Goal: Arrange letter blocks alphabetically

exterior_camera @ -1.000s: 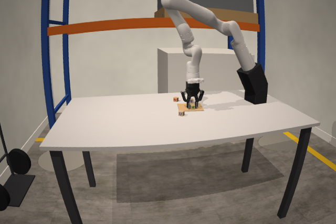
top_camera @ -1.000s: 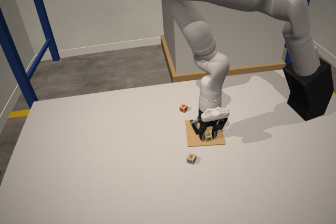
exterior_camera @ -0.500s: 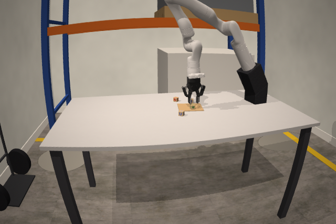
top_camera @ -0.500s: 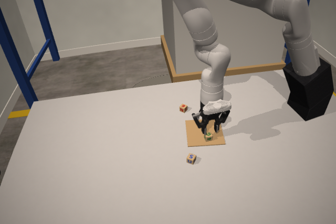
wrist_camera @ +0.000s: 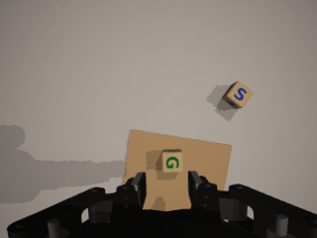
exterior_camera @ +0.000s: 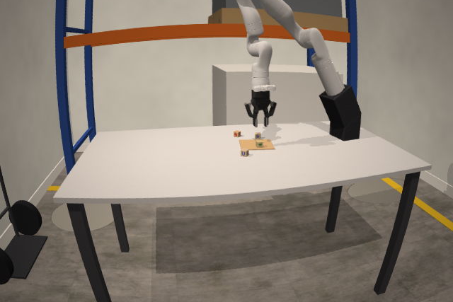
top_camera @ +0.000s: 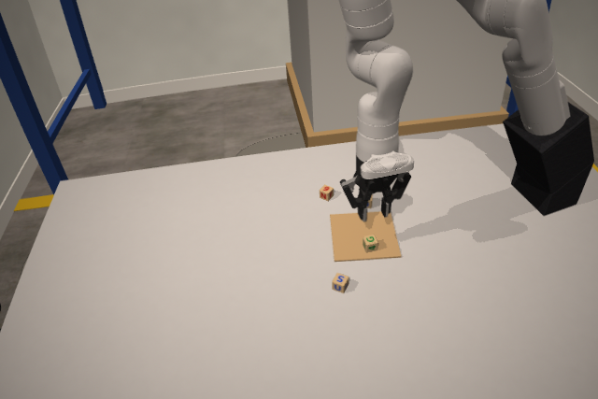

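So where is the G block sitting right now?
In the top view the G block lies flat on the tan mat, toward its right half, below the raised open gripper; the S block lies off the mat nearby.

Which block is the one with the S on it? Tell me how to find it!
Look at the big pale table and find the brown mat below the gripper. Just off the mat's near left corner sits a small wooden block alone on the bare table. It shows a blue S on top, unlike the green G block on the mat.

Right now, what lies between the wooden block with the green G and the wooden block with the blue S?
In the top view, only tan mat and bare table separate the G block and the S block.
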